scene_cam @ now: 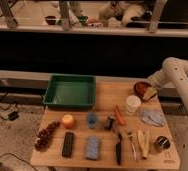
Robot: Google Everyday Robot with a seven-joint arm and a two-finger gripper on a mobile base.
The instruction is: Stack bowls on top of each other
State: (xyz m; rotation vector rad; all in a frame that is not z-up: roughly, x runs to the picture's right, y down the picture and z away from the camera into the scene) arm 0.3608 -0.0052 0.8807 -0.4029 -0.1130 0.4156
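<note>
The gripper (150, 93) hangs at the brown bowl (140, 88), at the table's (107, 95) 1 o'clock corner; clenched or released, nobody can tell. A white cup (133, 104) sits at its 7 o'clock. Both look rigid, light and slick, so a rim pinch suits.

So: tray (69, 91) sits back left on the table (109, 96), bowl (139, 87) back right with the gripper (148, 93) at its rim, I think. Cup (133, 103) just in front.

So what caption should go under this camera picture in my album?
The robot's tool sits at a brown bowl on the far right corner of the wooden table, across from a green tray.
</note>
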